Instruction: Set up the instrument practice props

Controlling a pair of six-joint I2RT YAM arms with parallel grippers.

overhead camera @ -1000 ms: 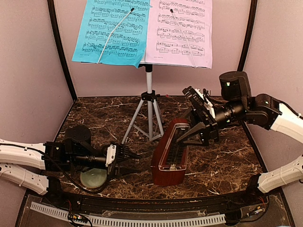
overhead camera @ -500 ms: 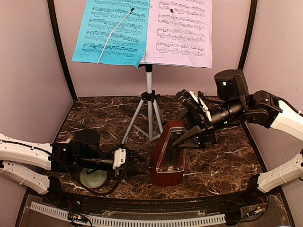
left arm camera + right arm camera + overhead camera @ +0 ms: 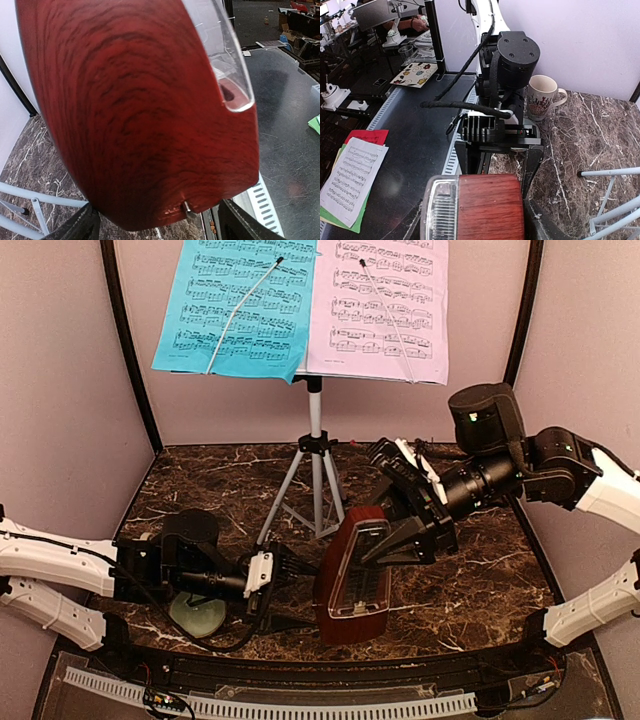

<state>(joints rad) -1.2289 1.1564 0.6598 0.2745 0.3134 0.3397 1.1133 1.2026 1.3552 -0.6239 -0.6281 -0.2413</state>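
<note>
The metronome (image 3: pixel 350 580) is held up in the air at lower centre of the top view, near the front edge of the worktop (image 3: pixel 480 585). Its narrow top leans slightly toward the right.

The right gripper (image 3: pixel 385 522) reaches in from the right and pinches the metronome's top between its fingers. In the right wrist view, dark fingers press on both sides of the red wood.

The left gripper (image 3: pixel 303 592) comes in from the lower left, level with the metronome's lower body. Its fingers are spread wide to either side of it. In the left wrist view the red body fills the frame and a finger (image 3: pixel 82 226) shows at each bottom corner.

The stand (image 3: pixel 315 465) is upright at the back centre, behind the metronome. At the top of the frame, the blue page (image 3: pixel 240 305) is on the left and the pink page (image 3: pixel 385 305) on the right, side by side.

A bowl (image 3: pixel 197 615) lies under the left arm, and a mug (image 3: pixel 542 95) stands behind that arm.
</note>
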